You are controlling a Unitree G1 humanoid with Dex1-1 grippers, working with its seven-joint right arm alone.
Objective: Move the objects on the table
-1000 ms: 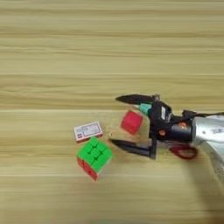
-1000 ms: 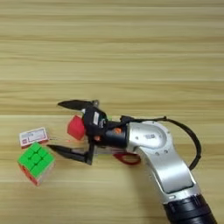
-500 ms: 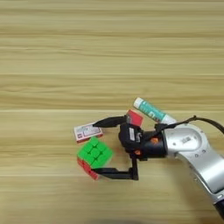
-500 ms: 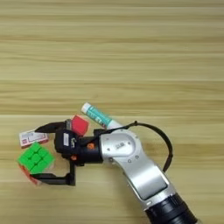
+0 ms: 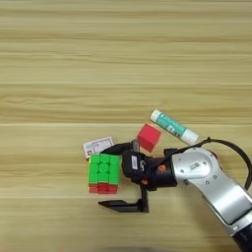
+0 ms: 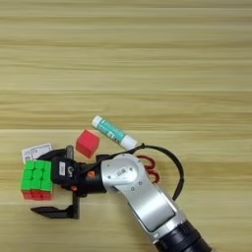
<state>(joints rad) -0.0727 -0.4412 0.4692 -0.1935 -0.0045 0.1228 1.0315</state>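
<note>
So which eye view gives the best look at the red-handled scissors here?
The right eye view: the red-handled scissors show as red loops beside the silver forearm, below the glue stick. Even there only the handles show. In the left eye view the forearm covers that spot and no scissors can be made out.

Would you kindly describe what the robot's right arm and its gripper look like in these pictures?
The right arm has a rounded, glossy silver forearm shell that ends in a dark ribbed cuff at the lower right. A thin black cable loops off it. The gripper has a black body with a small orange-red spot and a white label, and two long, thin, pointed black fingers.
</note>
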